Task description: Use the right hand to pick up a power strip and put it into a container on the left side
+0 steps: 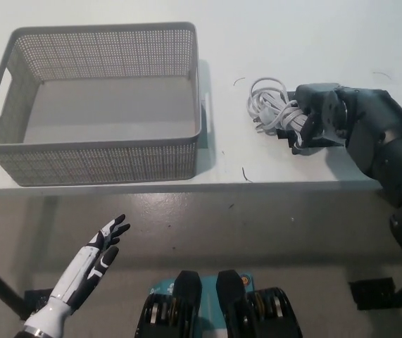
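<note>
A coiled white cable (269,107) of the power strip lies on the white table (292,42), right of the basket. My black right hand (318,118) covers the strip's body and its fingers curl around it at the cable's right end; the strip itself is mostly hidden. The grey mesh basket (95,151) stands on the left of the table with nothing inside. My white left hand (96,255) hangs below the table's front edge at the lower left, fingers spread, holding nothing.
The table's front edge (186,186) runs across the middle of the picture, with grey floor below it. Thin dark marks dot the table near the cable. A dark object (373,292) sits on the floor at the lower right.
</note>
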